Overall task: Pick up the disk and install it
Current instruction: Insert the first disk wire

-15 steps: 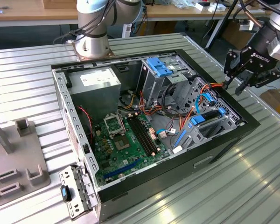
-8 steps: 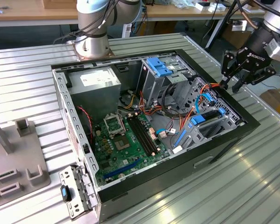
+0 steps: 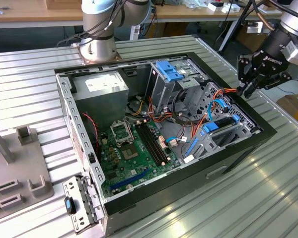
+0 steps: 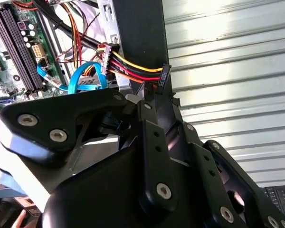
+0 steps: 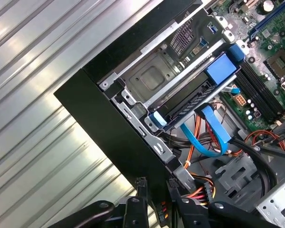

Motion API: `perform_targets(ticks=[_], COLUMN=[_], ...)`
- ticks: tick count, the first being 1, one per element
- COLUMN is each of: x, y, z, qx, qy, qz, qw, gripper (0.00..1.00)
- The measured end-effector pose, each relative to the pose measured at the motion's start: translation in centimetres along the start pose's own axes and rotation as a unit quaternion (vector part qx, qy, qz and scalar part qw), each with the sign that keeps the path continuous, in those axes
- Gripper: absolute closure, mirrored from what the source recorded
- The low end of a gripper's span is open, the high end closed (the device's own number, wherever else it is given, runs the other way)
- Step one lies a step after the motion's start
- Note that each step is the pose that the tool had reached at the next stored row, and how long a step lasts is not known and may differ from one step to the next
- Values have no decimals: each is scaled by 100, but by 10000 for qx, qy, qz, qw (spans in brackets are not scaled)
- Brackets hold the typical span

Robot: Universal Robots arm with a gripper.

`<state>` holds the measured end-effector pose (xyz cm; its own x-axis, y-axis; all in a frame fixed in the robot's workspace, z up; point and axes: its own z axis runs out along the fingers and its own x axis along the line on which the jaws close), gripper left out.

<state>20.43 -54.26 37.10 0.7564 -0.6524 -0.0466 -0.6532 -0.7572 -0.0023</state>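
Disk [image 5: 192, 92], dark slab clipped in bright blue carrier, seated in drive bay at computer case [image 3: 238, 153] wall, long axis running from wall toward motherboard [image 3: 134, 148], claw [image 5: 157, 187] just outside, fingers slightly parted, gripping a black cable connector

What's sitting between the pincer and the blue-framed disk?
In the first wrist view, flat blue cables and a bundle of coloured wires cross the gap between the pincer and the disk.
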Motion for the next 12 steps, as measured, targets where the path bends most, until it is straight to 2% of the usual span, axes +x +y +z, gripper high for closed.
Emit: perform_targets(ticks=[3, 7, 8, 10, 12], x=[1, 1, 1, 1, 1], y=[-1, -1, -1, -1, -1], z=[-1, 0, 0, 0, 0], qx=[-8, -8, -8, -8, -9], qy=[0, 0, 0, 0, 0], qz=[-170, -177, -177, -178, -179], qw=[9999, 9998, 9998, 9998, 9998], gripper=[71, 71, 73, 85, 85])
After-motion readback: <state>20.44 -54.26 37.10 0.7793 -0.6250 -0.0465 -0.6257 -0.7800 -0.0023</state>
